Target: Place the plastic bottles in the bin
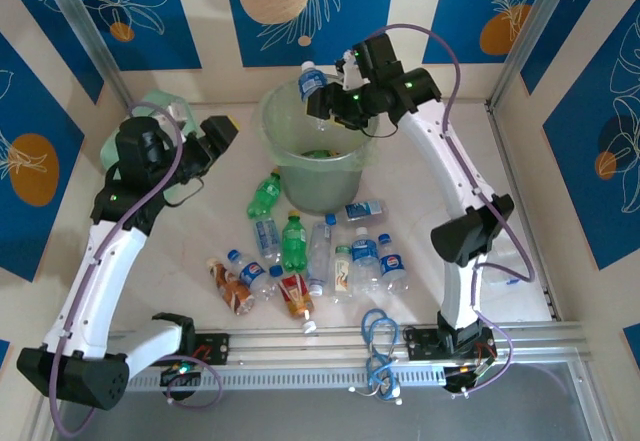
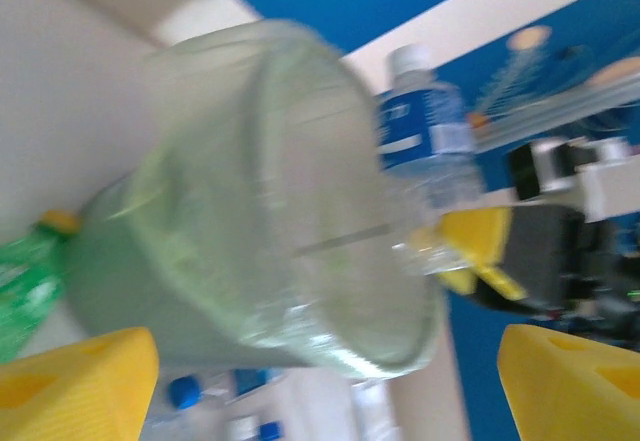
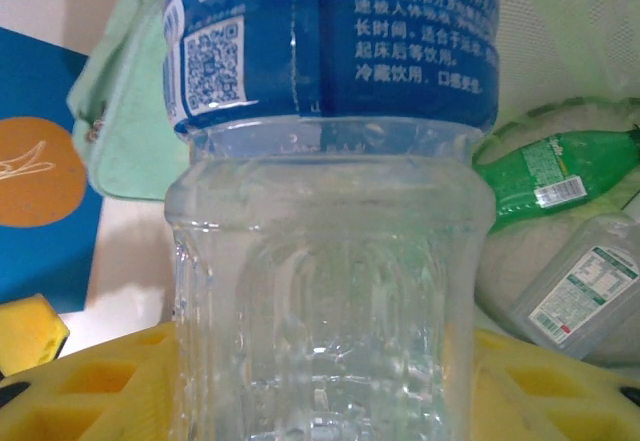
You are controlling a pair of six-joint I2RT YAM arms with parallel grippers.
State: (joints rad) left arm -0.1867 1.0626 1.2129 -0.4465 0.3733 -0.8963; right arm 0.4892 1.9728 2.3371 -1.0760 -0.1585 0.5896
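Note:
A clear bottle with a blue label (image 1: 312,82) hangs over the far rim of the bin (image 1: 300,176), and my right gripper (image 1: 333,101) is shut on its lower body. In the right wrist view this bottle (image 3: 330,251) stands between the yellow fingers (image 3: 95,391). Below it, inside the bin, lie a green bottle (image 3: 545,171) and a clear one (image 3: 580,286). My left gripper (image 1: 222,137) is open to the left of the bin, holding nothing. Its blurred view looks at the bin (image 2: 260,211) and the held bottle (image 2: 425,136). Several bottles (image 1: 293,241) lie on the table in front of the bin.
A mint-green soft case (image 1: 165,111) sits behind my left gripper at the back left, and it also shows behind the held bottle as the case (image 3: 125,111). A green bottle (image 1: 264,194) leans by the bin's left base. A blue cable loop (image 1: 378,333) lies near the front rail.

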